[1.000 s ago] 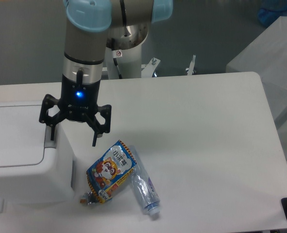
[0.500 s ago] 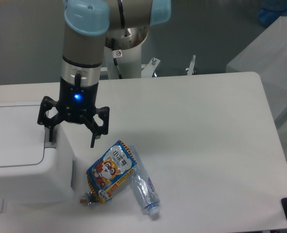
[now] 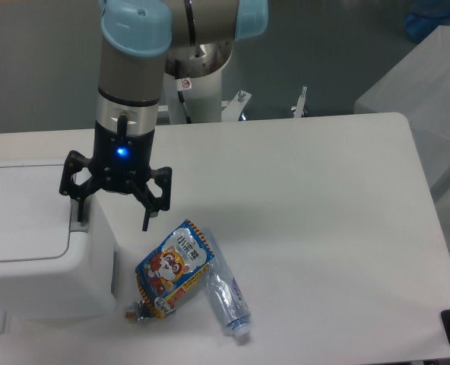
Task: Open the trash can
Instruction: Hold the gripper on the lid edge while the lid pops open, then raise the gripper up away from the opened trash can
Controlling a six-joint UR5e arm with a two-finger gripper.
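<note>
The trash can (image 3: pixel 35 251) is seen at the left edge of the white surface (image 3: pixel 324 228), lid shut, so its contents are hidden — its grey button strip (image 3: pixel 77 220) runs along the right edge. Above that strip the end effector (image 3: pixel 112 217) is held released, fingers spread. To the right a snack packet (image 3: pixel 172 268) and a plastic bottle (image 3: pixel 226 295) are laid.

Arm: you see it reach down vertically from 12 o'clock.
Gripper (image 3: pixel 112 214): your 2 fingers spread wide, tips pointing down.
Wrist: blue light lit.
</note>
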